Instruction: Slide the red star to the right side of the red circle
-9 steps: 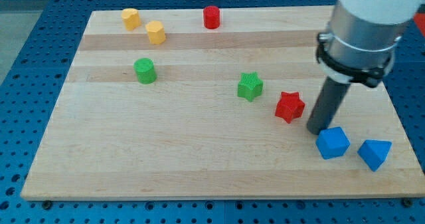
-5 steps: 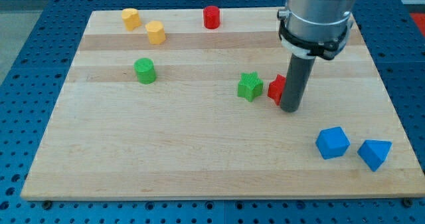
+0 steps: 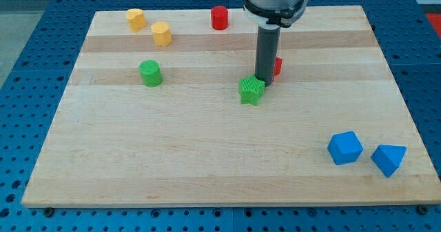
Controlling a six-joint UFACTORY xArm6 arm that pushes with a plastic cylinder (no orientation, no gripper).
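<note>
The red star [image 3: 277,67] is mostly hidden behind my rod; only its right edge shows, near the board's upper middle. The red circle [image 3: 219,17], a short cylinder, stands at the board's top edge, up and to the left of the star. My tip [image 3: 264,80] rests on the board just in front of the star and touches the upper right of the green star [image 3: 251,90].
Two yellow blocks [image 3: 136,18] [image 3: 161,34] sit at the top left. A green cylinder [image 3: 149,73] stands at the left. A blue cube [image 3: 344,148] and a blue wedge-like block [image 3: 388,158] lie at the bottom right. The wooden board [image 3: 172,156] lies on a blue perforated table.
My tip has swept up and to the left from beside the blue cube. The red star has been pushed up and left with it. The green star has been nudged slightly down and left.
</note>
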